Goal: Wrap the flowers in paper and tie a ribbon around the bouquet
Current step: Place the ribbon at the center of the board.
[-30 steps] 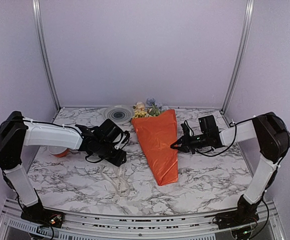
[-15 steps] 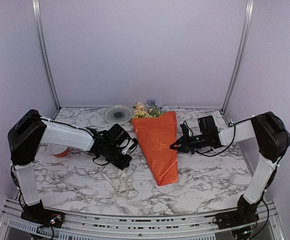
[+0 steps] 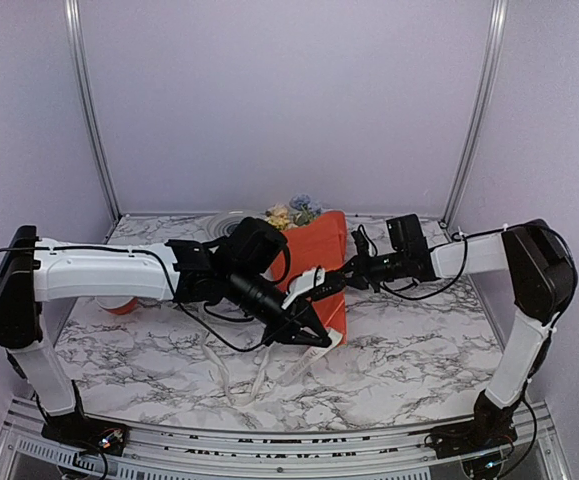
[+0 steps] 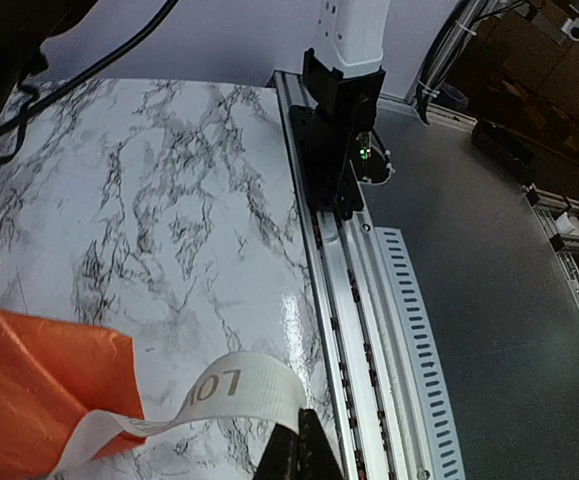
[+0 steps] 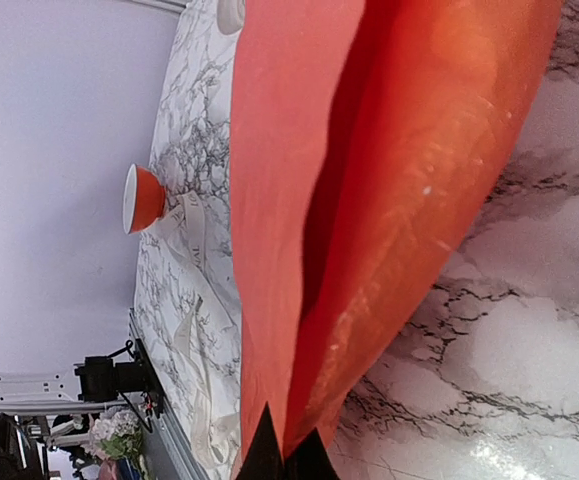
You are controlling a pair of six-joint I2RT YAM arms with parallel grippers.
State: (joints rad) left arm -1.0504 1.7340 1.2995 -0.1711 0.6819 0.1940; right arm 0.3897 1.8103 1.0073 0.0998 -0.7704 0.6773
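Observation:
The bouquet (image 3: 321, 252) is an orange paper cone lying at mid-table, and the flowers (image 3: 291, 213) stick out of its far, wide end. My left gripper (image 3: 314, 335) reaches across the cone's narrow end and is shut on the cream ribbon (image 3: 310, 284). The ribbon arches over the cone and trails down to the table on the left. In the left wrist view the lettered ribbon (image 4: 231, 395) curls out of the shut fingertips (image 4: 299, 445), beside the paper (image 4: 29, 400). My right gripper (image 3: 331, 285) is shut on the paper's edge (image 5: 369, 200), which is pinched at its tips (image 5: 287, 452).
An orange-and-white bowl (image 3: 119, 303) sits at the left, partly under my left arm. A round plate (image 3: 221, 224) lies at the back, near the flowers. Loose ribbon (image 5: 194, 340) lies on the marble table (image 3: 419, 350). The table's front rail (image 4: 369, 300) runs close to my left gripper.
My left gripper has shut on the ribbon, lifted it and swung right across the cone's narrow end. My right gripper, still shut on the paper, has shifted slightly left and back.

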